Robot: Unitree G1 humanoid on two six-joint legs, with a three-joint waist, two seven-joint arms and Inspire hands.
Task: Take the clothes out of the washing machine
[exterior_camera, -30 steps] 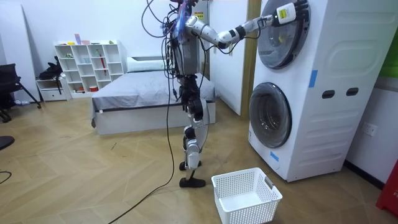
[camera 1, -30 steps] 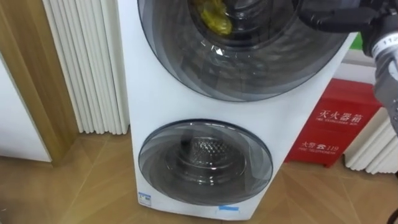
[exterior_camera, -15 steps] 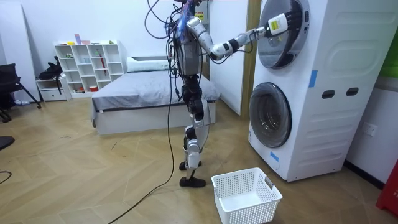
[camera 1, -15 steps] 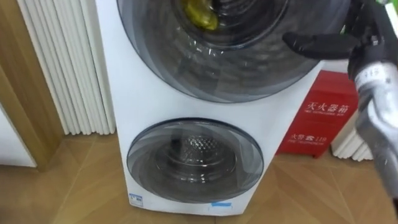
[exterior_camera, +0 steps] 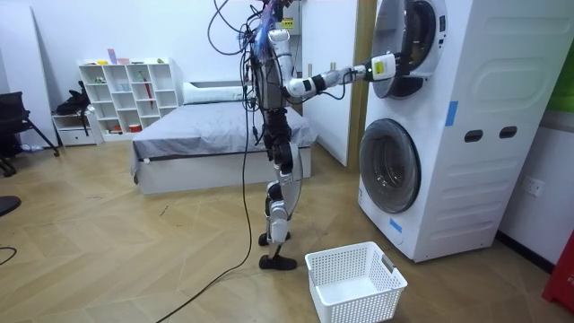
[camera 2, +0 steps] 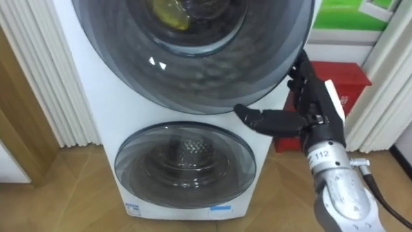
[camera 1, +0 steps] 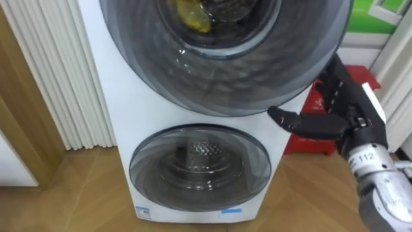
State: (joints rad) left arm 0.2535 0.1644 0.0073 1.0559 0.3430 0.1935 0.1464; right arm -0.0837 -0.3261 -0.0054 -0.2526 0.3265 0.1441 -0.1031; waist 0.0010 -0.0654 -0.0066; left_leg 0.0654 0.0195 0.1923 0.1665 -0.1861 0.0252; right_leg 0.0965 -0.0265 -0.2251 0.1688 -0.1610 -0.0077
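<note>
Robot stands on wood floor [exterior_camera: 134,242] facing a stacked washing machine [camera 1: 129,109], w/ the bed [exterior_camera: 206,135] behind it and a white laundry basket [exterior_camera: 354,283] on the floor near its feet, in front of the lower door [camera 1: 199,169]. Right arm is stretched out to the upper door [camera 1: 225,77].

Right hand [camera 1: 344,119] sits at the upper door's lower right rim. Its black fingers [camera 1: 331,80] run up along the rim, fairly straight and close together. Thumb [camera 1: 296,122] sticks out towards the left, well apart from them, across the white front just under the door. Whether the fingers hook behind the rim can't be told. In the room view the upper door looks partly swung out from the machine's front, w/ the hand at its edge.

Task's thing: a yellow garment [camera 1: 190,13] lies inside the upper drum, seen through the door glass at the top of the eye views, not in the hand. Lower door is closed, perforated drum visible behind its glass.

Also around: red box [camera 2: 351,80] on the floor right of the machine, behind the hand; white ribbed panel [camera 1: 51,71] to the machine's left; white cube shelf [exterior_camera: 126,85] by the far wall.
</note>
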